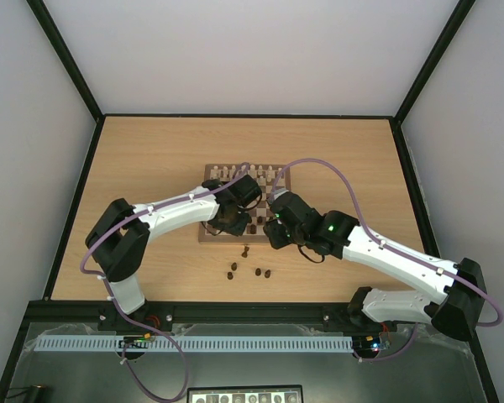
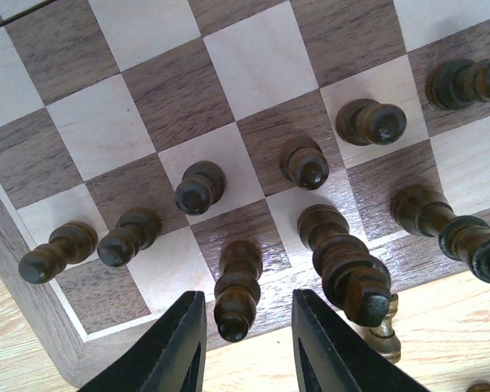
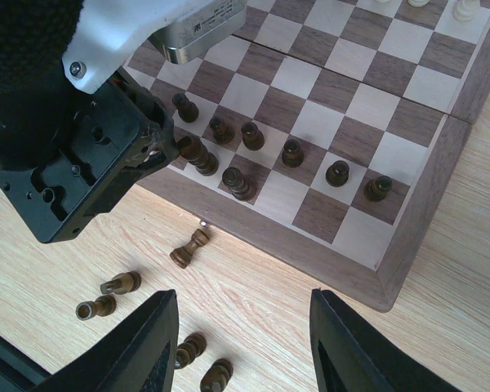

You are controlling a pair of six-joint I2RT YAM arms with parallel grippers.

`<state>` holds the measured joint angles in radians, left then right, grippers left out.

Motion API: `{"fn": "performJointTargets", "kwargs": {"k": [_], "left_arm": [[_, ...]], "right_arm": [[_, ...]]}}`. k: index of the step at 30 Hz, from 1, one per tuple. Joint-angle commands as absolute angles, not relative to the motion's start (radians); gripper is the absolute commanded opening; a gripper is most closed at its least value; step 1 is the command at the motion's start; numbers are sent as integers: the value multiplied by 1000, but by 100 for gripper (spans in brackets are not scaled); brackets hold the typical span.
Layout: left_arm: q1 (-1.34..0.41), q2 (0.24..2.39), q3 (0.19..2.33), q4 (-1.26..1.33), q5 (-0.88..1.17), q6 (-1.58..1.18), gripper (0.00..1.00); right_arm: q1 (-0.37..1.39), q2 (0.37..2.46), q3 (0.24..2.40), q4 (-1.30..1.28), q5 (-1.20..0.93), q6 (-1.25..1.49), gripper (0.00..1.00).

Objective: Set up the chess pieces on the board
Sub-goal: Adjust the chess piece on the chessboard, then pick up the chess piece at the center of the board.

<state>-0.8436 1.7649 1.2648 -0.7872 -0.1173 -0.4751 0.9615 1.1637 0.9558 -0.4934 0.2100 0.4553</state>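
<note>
Dark side's back rank, partly set. The board (image 3: pixel 355 140) lies mid-table. Six dark chess pieces (image 3: pixel 292 152) stand as pawns on the second row from its near edge, and three taller ones stand on the edge row itself. The left gripper (image 2: pixel 249 351) hangs low over that edge row, jaws parted and straddling one tall piece (image 2: pixel 237 290) that stands upright on its square. A sliver of board shows on either side of the piece, so the fingers appear clear of it, and the step in hand reads as seating this piece. The right gripper (image 3: pixel 245 351) hovers empty with its jaws partly open over the table (image 3: pixel 441 343), just off the board's near border. Five loose pieces (image 3: pixel 189 247) are there, four upright and one on its side. The next move probably calls for a straight lift of the left gripper, since neighbouring pieces stand close. After that comes a pinch across the slim body of a fallen piece, which must then be turned upright. In the right wrist view the left gripper hides one end of the edge row. In the top view both wrists cover the near half of the board. The ranks of the tall pieces are hard to tell, and the cream-white pieces (image 3: pixel 465 8) are cut off at the frame's edge.
</note>
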Motion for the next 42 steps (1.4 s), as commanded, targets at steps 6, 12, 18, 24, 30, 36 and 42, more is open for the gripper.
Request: {"fn": "performJointTargets", "kwargs": {"k": [6, 12, 18, 24, 30, 36, 42], "left_arm": [[-847, 1706, 1319, -804, -129, -478, 39], [-860, 1549, 1336, -807, -149, -498, 50], [-874, 1280, 1213, -742, -141, -559, 58], [-895, 1105, 1071, -676, -115, -623, 71], [-907, 931, 891, -565, -104, -701, 99], [-908, 783, 743, -502, -107, -754, 99], [-908, 743, 708, -489, -94, -755, 99]], "right_arm": [[957, 1173, 947, -513, 209, 450, 45], [957, 1187, 942, -513, 190, 452, 46], [958, 1192, 938, -519, 147, 463, 46], [982, 1201, 930, -506, 110, 509, 46], [1042, 1252, 895, -469, 130, 570, 45], [1087, 1259, 876, -479, 151, 612, 45], [1151, 1288, 835, -511, 179, 674, 45]]}}
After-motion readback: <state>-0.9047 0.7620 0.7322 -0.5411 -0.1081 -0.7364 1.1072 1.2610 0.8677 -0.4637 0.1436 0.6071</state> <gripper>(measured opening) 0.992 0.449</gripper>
